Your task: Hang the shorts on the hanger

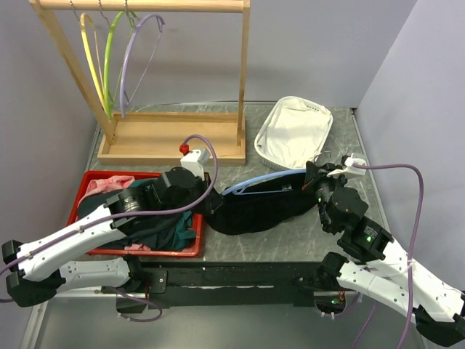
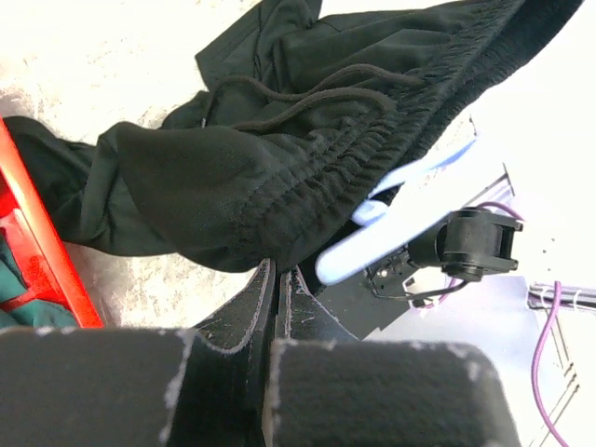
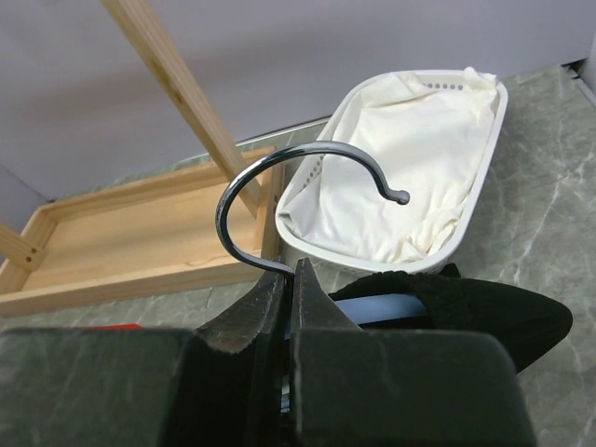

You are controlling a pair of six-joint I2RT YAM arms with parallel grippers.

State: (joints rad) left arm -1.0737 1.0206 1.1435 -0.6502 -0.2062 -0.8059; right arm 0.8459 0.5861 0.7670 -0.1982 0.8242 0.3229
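The black shorts (image 1: 261, 209) hang limp above the table between the two arms. The light blue hanger (image 1: 254, 183) runs through their waistband, one arm showing at the left. My left gripper (image 1: 211, 204) is shut on the left edge of the shorts; in the left wrist view the jaws (image 2: 277, 272) pinch the waistband (image 2: 270, 168), with the hanger (image 2: 391, 219) poking out beside them. My right gripper (image 1: 317, 179) is shut on the hanger at the base of its metal hook (image 3: 279, 182); the jaws (image 3: 293, 272) meet there, above the blue hanger (image 3: 377, 308) and the shorts (image 3: 475, 312).
A red bin (image 1: 87, 182) at the left holds pink and dark teal garments. A wooden rack (image 1: 171, 138) at the back carries yellow, green and lilac hangers. A white cloth-lined basket (image 1: 294, 131) stands at the back right, close to my right gripper.
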